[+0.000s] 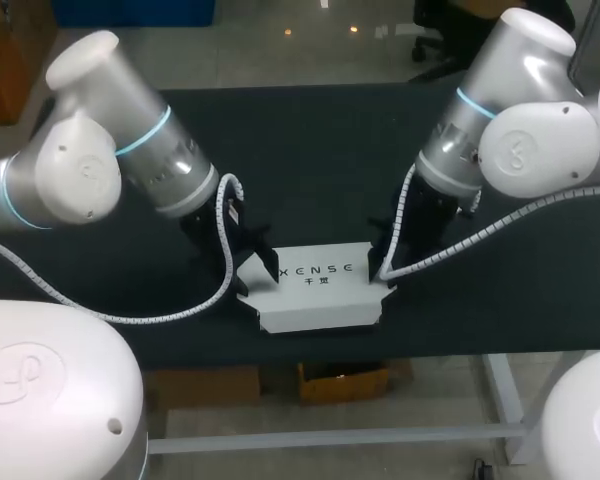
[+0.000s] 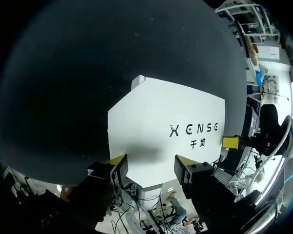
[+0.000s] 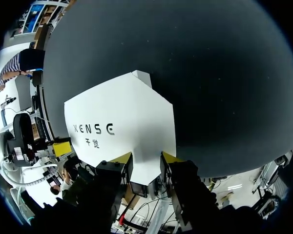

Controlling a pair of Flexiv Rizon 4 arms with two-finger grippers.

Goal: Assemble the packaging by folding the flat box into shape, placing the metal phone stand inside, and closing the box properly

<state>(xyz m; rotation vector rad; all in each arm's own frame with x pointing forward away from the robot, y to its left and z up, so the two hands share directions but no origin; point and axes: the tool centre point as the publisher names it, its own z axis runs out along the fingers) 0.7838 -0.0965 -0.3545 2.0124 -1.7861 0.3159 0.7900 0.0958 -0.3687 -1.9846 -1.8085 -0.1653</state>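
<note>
Two arms (image 1: 155, 150) (image 1: 475, 125) angle inward, end effectors (image 2: 151, 161) (image 3: 146, 157) clamping opposite box (image 1: 315, 285) ends.

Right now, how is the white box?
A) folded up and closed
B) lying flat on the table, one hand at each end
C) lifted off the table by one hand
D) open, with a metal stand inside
B: the white box lies flat on the black table, with the left hand at one end and the right hand at the other.

Matt white card box (image 1: 320, 295), matt black table (image 1: 310, 150), glossy white arms (image 1: 90, 150)
</note>
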